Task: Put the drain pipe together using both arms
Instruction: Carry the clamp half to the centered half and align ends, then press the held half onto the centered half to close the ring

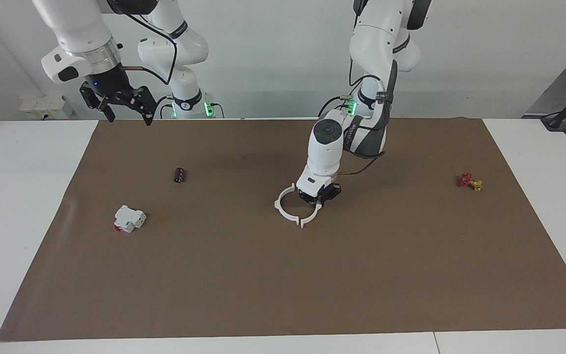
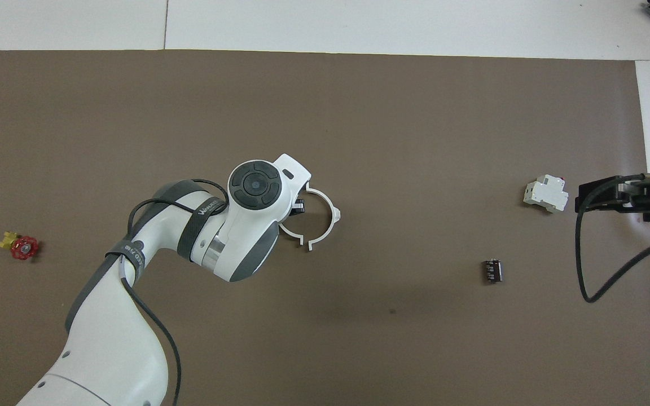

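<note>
The drain pipe lies in two thin white arcs in the middle of the brown mat. One arc (image 1: pixel 282 208) lies free on the mat; it also shows in the overhead view (image 2: pixel 329 217). My left gripper (image 1: pixel 318 197) is down at the mat and shut on the other arc (image 1: pixel 312 217), seen from above (image 2: pixel 290 232) beside the gripper (image 2: pixel 298 206). The two arcs face each other and form a near-ring, with the ends farther from the robots almost touching. My right gripper (image 1: pixel 127 109) hangs open and empty, high over the mat's edge at the right arm's end, and waits (image 2: pixel 584 198).
A boxy white block with a red part (image 1: pixel 128 219) (image 2: pixel 545 194) lies toward the right arm's end. A small dark cylinder (image 1: pixel 180 175) (image 2: pixel 492 270) lies nearer to the robots than the block. A red and yellow valve (image 1: pixel 469 182) (image 2: pixel 20 247) lies toward the left arm's end.
</note>
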Available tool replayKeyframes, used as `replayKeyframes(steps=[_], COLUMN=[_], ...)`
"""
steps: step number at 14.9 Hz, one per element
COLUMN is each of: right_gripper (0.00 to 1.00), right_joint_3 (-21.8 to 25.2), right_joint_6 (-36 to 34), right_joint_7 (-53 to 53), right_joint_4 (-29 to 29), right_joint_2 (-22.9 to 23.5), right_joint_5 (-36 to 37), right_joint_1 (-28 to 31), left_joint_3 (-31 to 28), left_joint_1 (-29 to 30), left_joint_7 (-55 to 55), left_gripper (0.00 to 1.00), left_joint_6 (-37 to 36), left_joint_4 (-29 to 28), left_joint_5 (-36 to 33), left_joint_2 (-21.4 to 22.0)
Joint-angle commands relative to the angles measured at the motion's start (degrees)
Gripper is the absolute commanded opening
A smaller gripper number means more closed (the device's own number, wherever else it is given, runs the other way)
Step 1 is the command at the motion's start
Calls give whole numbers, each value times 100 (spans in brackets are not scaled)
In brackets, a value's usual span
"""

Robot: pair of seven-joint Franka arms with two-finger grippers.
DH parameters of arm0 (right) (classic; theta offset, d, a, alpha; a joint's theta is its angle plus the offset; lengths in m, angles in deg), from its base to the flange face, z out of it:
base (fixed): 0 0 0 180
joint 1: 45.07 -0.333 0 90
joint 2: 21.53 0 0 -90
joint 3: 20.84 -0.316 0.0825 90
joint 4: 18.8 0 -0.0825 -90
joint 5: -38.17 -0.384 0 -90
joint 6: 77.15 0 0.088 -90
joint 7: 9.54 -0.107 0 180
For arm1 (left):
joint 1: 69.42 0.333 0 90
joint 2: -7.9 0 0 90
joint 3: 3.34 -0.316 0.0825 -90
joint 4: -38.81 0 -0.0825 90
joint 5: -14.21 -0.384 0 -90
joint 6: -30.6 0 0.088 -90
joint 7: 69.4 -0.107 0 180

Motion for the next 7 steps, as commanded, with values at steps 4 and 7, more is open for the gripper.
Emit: replayKeyframes(steps=[4,7], right_gripper=[100,100], right_joint_3=[42,42], right_joint_6=[-62,-62], right_joint_7=[153,153], right_joint_4=[70,70], right_joint_2=[-107,-107], right_joint_5=[-117,-117], right_joint_1=[-9,-9], left_joint_3=[-69,-69], left_joint_1=[-158,-158], left_joint_7=[143,152], left_gripper=[0,0], left_joint_6=[12,-66], left_joint_4=[-291,-326], left_joint_5=[-133,-133], left_joint_2=[258,284])
